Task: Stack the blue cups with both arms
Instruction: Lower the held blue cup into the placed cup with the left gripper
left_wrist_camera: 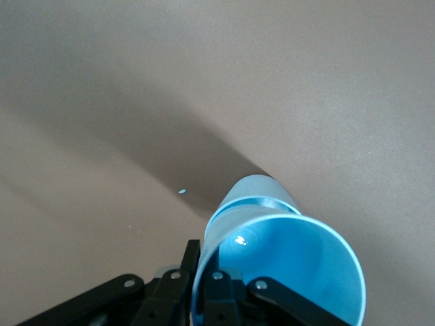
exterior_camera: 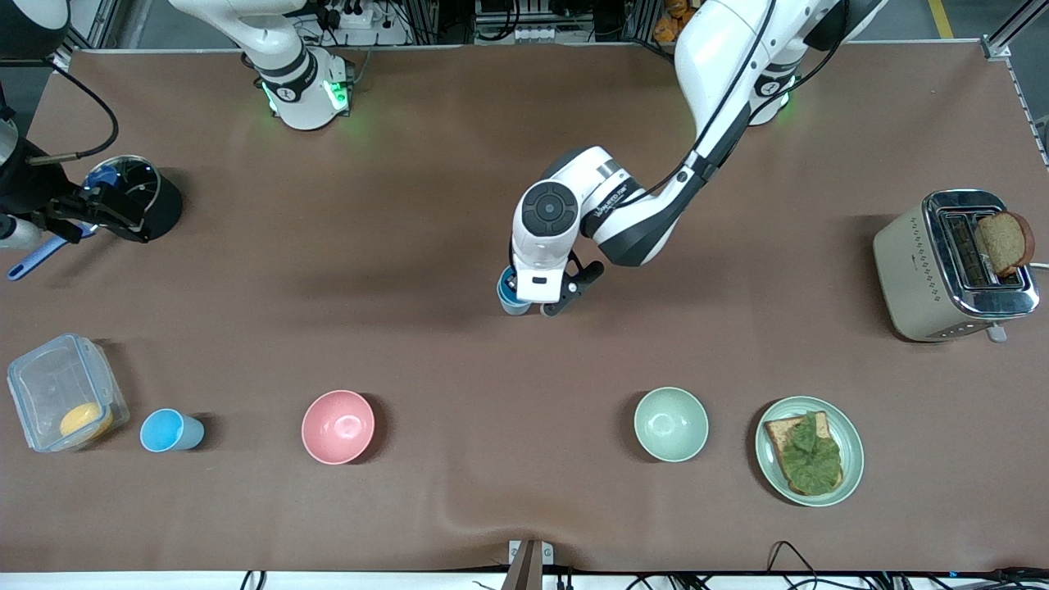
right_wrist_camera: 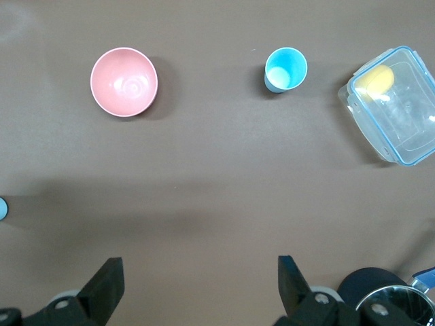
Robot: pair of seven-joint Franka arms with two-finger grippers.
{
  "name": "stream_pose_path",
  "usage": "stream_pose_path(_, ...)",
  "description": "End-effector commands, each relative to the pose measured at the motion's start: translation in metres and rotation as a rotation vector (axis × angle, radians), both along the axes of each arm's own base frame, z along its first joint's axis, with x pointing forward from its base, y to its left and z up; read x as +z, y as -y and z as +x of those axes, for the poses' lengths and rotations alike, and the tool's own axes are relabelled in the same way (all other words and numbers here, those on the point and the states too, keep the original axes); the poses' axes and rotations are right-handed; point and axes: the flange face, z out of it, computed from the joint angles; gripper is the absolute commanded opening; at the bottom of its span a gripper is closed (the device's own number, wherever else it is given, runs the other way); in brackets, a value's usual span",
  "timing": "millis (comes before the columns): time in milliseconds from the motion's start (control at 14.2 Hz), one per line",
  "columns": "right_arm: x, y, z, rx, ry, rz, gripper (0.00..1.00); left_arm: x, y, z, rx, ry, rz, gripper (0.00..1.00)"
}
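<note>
Three cups: all light blue, two stacked together and one well apart on the brown bench [exterior_camera: 459, 205].
Held cup [exterior_camera: 511, 297]: at the middle of the bench, near 12 o'clock from the gap between the two bowls; the left wrist view shows its open mouth and the rim of the cup beneath it.
Left hand [exterior_camera: 547, 300]: clamped on the held cup, one finger inside the rim and one outside it, low over the bench.
Free cup [exterior_camera: 170, 431]: upright near the front camera, toward the right arm's end, at 9 o'clock from the pink bowl [exterior_camera: 338, 427] and just beside the clear lidded box [exterior_camera: 64, 392].
Right hand [right_wrist_camera: 200, 288]: spread wide with nothing between the fingers, waiting up over the right arm's end of the bench near a black pot [exterior_camera: 139, 199].
Pale green bowl [exterior_camera: 670, 424]: at 3 o'clock from the pink bowl, beside a plate [exterior_camera: 849, 442] of bread with a leaf.
Toaster [exterior_camera: 926, 270]: toward the left arm's end, with a slice of bread in a slot.
</note>
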Motion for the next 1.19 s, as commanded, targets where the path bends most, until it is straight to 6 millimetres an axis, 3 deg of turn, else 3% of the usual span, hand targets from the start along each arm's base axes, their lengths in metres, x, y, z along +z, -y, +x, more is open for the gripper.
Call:
stream_pose_path(0,0.004,0.000,0.002,-0.005,-0.002,0.005,1.00,0.005,-0.002,0.003,0.024,0.008,0.001,1.00)
stream_pose_path(281,0.004,0.000,0.002,-0.005,-0.002,0.005,1.00,0.012,-0.003,0.005,0.007,0.024,0.000,1.00)
stream_pose_path(491,0.004,0.000,0.002,-0.006,-0.005,0.006,1.00,0.034,-0.011,0.011,-0.067,0.051,-0.009,1.00)
stream_pose_path(772,0.004,0.000,0.002,-0.006,-0.004,0.006,1.00,0.098,-0.063,0.042,-0.234,0.103,-0.018,1.00)
stream_pose_path(912,0.004,0.000,0.002,-0.006,-0.005,0.006,1.00,0.112,-0.081,0.050,-0.261,0.112,-0.007,1.00)
stream_pose_path(1123,0.004,0.000,0.002,-0.006,-0.005,0.006,1.00,0.126,-0.103,0.056,-0.603,0.163,0.129,1.00)
